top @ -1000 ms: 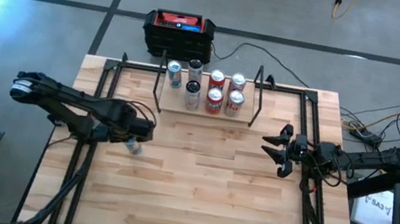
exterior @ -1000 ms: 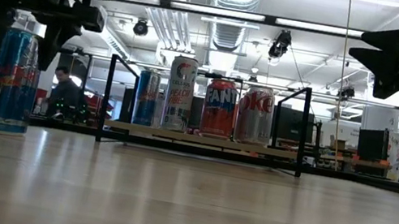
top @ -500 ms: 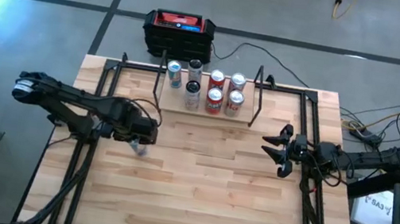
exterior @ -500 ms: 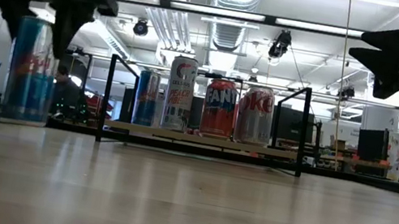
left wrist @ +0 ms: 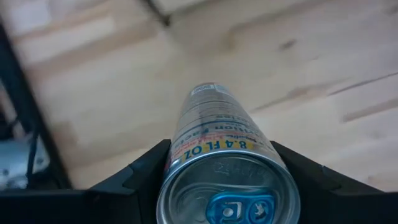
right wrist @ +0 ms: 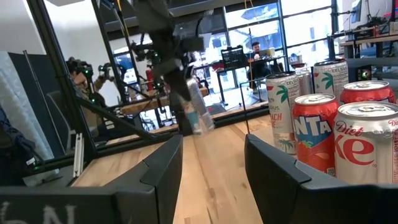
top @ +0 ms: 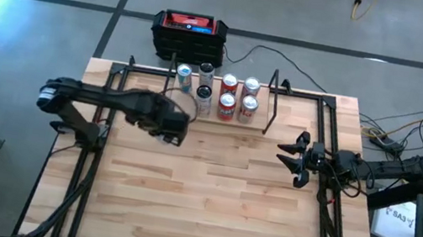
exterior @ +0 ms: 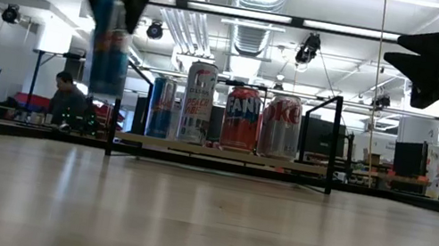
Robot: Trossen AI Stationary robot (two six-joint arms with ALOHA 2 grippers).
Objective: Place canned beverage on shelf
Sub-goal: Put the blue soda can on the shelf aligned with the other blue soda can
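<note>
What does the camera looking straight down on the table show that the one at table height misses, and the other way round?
Only the high view shows the black-and-red box behind the table, the cables on the floor, and that the cans on the shelf stand in two rows. Only the low view shows that the blue can hangs in the air, clear of the tabletop, tilted a little, plus the labels on the front cans and a person in the room behind. Both show the left gripper shut on the blue can near the shelf's end, and the right gripper waiting, part open and empty.
</note>
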